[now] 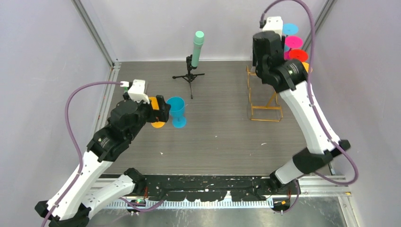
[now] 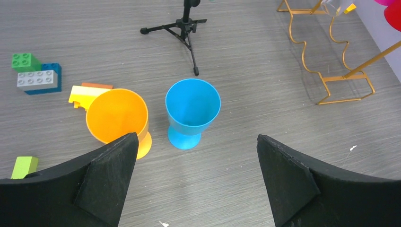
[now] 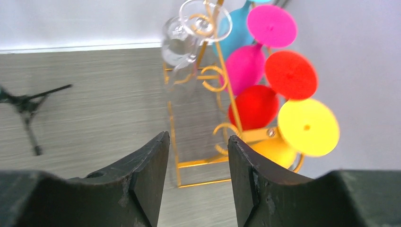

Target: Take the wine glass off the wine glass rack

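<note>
Grey tabletop — tripod, blue cup, orange cup well left of rack.

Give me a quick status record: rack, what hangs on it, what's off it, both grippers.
rack: gold wire frame, standing on the table
hanging on rack: clear glass, hung blue glass, pink glass, red glass, yellow glass, all bowl-down
off rack: orange glass and table blue glass, upright, side by side
left gripper: open, empty, near those two
right gripper: open, empty, facing the rack, touching nothing
</note>
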`<state>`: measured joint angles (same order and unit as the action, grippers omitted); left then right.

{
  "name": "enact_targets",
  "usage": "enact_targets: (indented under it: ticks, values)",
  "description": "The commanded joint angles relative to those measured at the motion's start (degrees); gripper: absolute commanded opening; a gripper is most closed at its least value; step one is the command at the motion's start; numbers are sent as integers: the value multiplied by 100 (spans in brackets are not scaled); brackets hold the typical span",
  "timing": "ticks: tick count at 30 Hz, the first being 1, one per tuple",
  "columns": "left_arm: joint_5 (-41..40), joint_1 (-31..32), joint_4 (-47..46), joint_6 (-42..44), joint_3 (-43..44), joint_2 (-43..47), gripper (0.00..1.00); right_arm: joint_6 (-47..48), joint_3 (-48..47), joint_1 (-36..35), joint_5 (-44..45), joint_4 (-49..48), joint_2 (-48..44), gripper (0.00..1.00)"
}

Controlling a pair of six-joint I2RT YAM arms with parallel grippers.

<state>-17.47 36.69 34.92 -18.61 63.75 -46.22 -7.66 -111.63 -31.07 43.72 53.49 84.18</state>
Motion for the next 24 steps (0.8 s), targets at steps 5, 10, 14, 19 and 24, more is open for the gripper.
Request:
enact_targets:
  ticks: [5,10,14,19,24]
  values:
    - [-224,-27,-529,146,-398,442,100,1728,-2133,549,701,280,1731,54]
    - [-80,-28,-486,147,-346,273,100,2747,-2468,684,723,-109,2321,48]
    - [-113,-26,-486,147,-344,223,100,3454,-2260,802,457,-607,2411,42]
    - [-120,-30,-494,124,-347,255,100,3730,-2333,872,-30,-662,2593,42]
    - [-73,-30,-585,112,-394,379,100,3802,-2311,883,-169,-666,2751,44]
